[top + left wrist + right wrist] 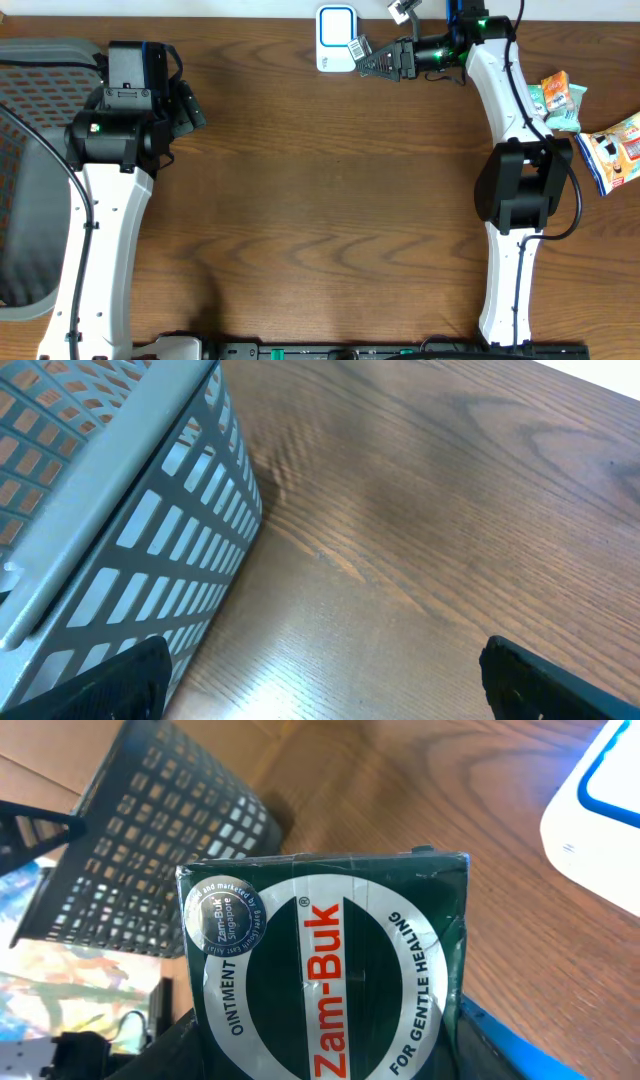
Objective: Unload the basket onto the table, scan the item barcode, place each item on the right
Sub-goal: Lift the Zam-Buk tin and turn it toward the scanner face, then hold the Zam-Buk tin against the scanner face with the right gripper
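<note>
- Box [320,970]: dark green ointment carton with "Zam-Buk" in red on a white ring and a round silver sticker at its upper left corner. It is held off the desk just right of the scanner and overlaps the scanner's lower right edge in the overhead view.
- Barcode [357,47]: white label on the box, facing up toward the overhead camera.
- Right tool [378,60]: jaws about half closed, clamped on the box from the side away from the scanner. It points toward the scanner.
- Scanner [336,30]: white rounded unit with a blue outline, lying flat at the far edge of the desk.
- Packets [560,100]: coloured snack packets, well right of the scanner at the desk's right edge.
- Left tool [190,108]: well left of the scanner, jaws fully apart and holding nothing, over bare wood.
- Basket [30,150]: grey and slotted, furthest left of the scanner, just beside the left tool.
- Desk [320,200]: brown wood grain.
</note>
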You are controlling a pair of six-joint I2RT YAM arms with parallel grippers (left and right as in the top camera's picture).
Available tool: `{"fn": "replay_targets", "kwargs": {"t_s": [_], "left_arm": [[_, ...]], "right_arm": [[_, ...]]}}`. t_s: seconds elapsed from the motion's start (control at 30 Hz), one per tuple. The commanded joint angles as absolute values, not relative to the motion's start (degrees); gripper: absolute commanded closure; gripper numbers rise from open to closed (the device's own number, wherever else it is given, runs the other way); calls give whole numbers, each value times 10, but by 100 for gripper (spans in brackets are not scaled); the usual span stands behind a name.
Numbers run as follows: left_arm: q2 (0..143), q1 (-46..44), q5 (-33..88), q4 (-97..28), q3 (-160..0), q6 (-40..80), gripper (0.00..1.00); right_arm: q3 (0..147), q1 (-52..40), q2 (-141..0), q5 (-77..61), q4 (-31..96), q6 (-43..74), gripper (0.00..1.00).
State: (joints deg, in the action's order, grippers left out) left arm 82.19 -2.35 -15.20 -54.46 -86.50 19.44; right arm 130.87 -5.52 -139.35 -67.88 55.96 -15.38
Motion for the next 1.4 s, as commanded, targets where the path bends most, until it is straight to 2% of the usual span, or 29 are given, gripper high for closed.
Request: {"fn": "replay_targets", "kwargs": {"t_s": [0.0,0.1,0.17,0.43,0.57,0.73,1.1,1.2,1.37], "left_arm": [[824,-22,-159,-547,-867,187,2],[824,-22,-159,-547,-867,187,2],[824,-22,-159,-547,-867,187,2],[824,-22,-159,-547,-867,187,2],[824,-22,-159,-547,-867,187,2],[824,-22,-159,-547,-867,187,2],[824,-22,-159,-547,-867,187,2],[824,-22,-159,-547,-867,187,2],[824,-22,-159,-547,-867,187,2]], "right_arm": [[1320,-60,-1398,-630,559,-148,57],[1320,-69,-1398,-512,550,-143,63],[1320,-80,-1398,-385,534,-115,67],[1320,-128,-1398,-28,425,-102,63],[1320,-159,-1398,121,340,-158,59],[1319,-190,-1399,160,234,-267,55],[1319,-211,-1419,180,85,-443,56],[1319,-216,-1439,196,42,-501,54],[1319,-231,-1465,198,-16,-530,51]]}}
